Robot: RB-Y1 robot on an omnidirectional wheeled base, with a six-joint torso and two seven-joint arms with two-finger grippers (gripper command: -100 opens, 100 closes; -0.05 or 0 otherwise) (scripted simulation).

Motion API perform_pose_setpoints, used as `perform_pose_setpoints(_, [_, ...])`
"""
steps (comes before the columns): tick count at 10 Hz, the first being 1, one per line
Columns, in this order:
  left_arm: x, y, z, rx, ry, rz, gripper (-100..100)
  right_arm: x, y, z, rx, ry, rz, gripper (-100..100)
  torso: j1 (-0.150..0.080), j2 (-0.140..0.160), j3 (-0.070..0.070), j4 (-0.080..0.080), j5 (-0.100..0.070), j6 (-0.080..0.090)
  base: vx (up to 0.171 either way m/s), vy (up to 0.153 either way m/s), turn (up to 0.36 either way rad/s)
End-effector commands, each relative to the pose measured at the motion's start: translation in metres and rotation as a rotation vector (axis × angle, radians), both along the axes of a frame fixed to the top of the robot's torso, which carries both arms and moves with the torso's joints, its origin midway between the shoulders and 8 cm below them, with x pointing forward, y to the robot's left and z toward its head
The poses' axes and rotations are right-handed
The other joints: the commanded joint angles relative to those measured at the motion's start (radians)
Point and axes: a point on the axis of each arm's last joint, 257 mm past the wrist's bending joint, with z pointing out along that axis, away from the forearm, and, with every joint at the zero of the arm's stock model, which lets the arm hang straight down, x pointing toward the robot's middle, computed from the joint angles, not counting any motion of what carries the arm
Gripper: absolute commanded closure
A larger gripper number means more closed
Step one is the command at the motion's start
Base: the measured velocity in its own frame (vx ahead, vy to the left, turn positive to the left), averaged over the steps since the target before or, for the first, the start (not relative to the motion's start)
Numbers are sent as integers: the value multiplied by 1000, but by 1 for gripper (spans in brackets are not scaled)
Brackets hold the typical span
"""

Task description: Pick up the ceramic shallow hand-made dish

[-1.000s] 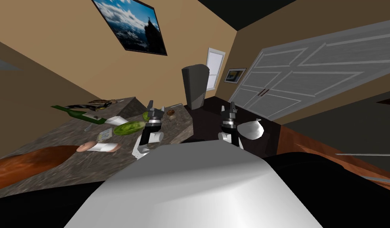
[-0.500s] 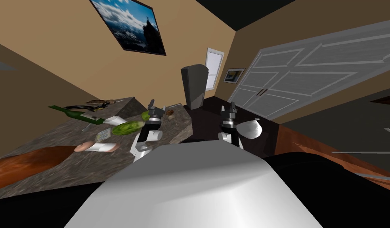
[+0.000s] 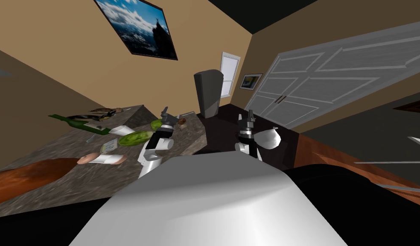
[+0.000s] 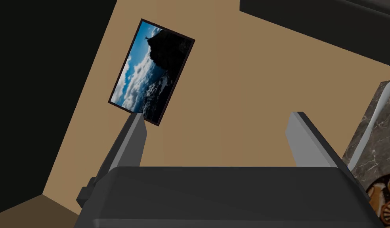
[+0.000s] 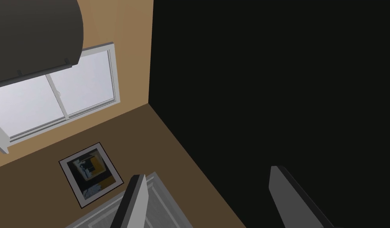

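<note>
While my head has turned a touch, sliding the whole room slightly toward 9 o'clock in the head view, the real change is in the left arm. Its forearm has leaned over toward 1 o'clock, and the left gripper [image 3: 170, 114] has crept up and across the speckled stone counter [image 3: 68, 183]. It now hangs just beside the brown dish [image 3: 181, 121], which I take to be the task's piece: small, round and dark, lying at the gripper's 4 o'clock near the counter's far corner. In the left wrist view the brown dish [image 4: 384, 202] shows an orange pattern. It lies on the stone beside the dark body of the left gripper [image 4: 216, 114], whose fingers [image 4: 131, 138] stand wide apart with nothing between them. A long white utensil [image 4: 370, 126] lies on the same stone just past the dish. At the gripper's 8 o'clock in the head view lies a green oval piece [image 3: 134, 138], and farther out toward 9 o'clock a green bottle [image 3: 72, 122] lies on its side. Both sit as before on the counter. The right gripper [image 3: 245, 114] has stayed at 3 o'clock of the left, well apart from it, above the dark floor [image 3: 222, 128]. In its own wrist view the right gripper [image 5: 207, 172] is spread and empty.
</note>
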Motion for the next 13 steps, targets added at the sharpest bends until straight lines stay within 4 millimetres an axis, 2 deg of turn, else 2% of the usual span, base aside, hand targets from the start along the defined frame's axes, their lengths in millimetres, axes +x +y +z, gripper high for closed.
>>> perform_pose_setpoints(1, [4,0,-7,-18,37,-8,-100,0,0,0,0,0,0,0,0,0,0,0,0,0,-8,-27,-10])
perform_pose_setpoints(6, [22,-1,-24,-101,166,-64,-100,0,0,0,0,0,0,0,0,-1,0,0,0,0,0,-27,-12])
perform_pose_setpoints(13, [36,4,-63,-165,363,-83,-100,0,0,0,0,0,0,0,1,-2,-1,0,0,0,11,-20,-8])
